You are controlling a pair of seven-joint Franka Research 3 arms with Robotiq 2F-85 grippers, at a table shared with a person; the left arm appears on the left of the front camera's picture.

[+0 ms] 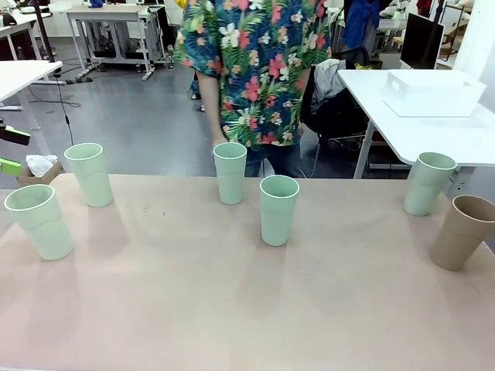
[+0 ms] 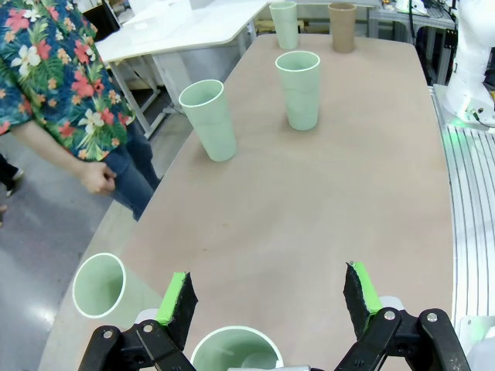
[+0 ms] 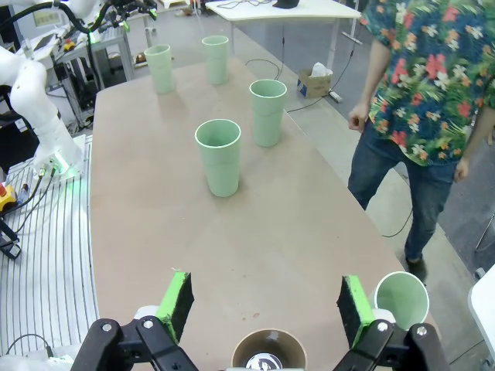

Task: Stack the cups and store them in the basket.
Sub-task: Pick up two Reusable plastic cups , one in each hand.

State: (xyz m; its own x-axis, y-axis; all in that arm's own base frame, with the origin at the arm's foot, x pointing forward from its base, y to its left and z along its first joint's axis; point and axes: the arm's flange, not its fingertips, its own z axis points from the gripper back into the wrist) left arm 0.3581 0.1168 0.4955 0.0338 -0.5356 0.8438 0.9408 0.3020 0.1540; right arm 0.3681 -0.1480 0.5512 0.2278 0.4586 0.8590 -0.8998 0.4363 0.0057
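Evidently at rest above the beige table, the left gripper hung with its green-padded fingers spread wide and nothing between them. The nearest mint cup stood upright low between the finger bases, and a second mint cup stood just outside one finger, toward the person's edge. Ahead of that gripper stood a third mint cup and a fourth mint cup, apart from each other, with the far mint cup and the brown cup beyond them. The right gripper was likewise wide and empty, with the brown cup low between its finger bases and the far mint cup just outside one finger. The white basket sat on a neighbouring white table, well apart from both grippers. A person in a floral shirt stood at the far edge.
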